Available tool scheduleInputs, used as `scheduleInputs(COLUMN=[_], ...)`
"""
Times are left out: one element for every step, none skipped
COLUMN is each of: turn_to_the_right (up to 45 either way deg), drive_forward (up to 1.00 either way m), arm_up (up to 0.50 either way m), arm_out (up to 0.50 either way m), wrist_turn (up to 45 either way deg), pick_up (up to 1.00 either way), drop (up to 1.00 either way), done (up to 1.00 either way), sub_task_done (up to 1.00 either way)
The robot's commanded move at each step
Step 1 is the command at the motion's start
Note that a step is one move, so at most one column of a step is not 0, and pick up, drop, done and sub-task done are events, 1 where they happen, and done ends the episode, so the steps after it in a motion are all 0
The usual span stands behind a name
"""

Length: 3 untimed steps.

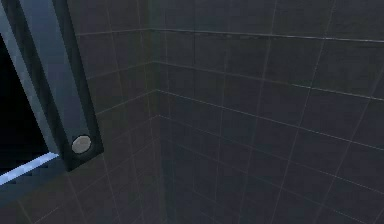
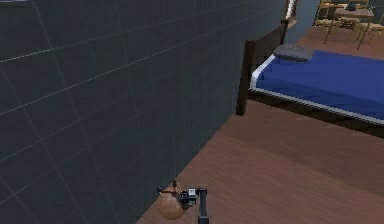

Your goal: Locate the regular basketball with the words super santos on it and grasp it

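I see the gripper [image 2: 173,190] at 6 o'clock, a brown ball [image 2: 168,206] at it; whether it holds this, I cannot tell.

In the forward view we see two faces of a dark tiled wall [image 1: 250,110] meeting at an inside corner. At that view's left is a blue-grey door [image 1: 50,60] with a round pale knob [image 1: 81,144] near its lower end.

In the arm side view we see a dark tiled wall [image 2: 100,90] above a brown wooden floor [image 2: 290,165]. A bed [image 2: 320,85] with a blue cover stands at the upper right. Its dark wooden end board [image 2: 256,70] is near the wall, and a grey pillow [image 2: 292,52] lies on it. Wooden chairs [image 2: 350,20] stand beyond the bed.
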Motion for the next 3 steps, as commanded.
scheduleInputs(turn_to_the_right=[0.0,0.0,0.0], drive_forward=[0.0,0.0,0.0], arm_up=[-0.3,0.0,0.1], arm_out=[0.0,0.0,0.0], wrist_turn=[0.0,0.0,0.0], pick_up=[0.0,1.0,0.0], drop=[0.0,0.0,0.0], done=[0.0,0.0,0.0], sub_task_done=[0.0,0.0,0.0])
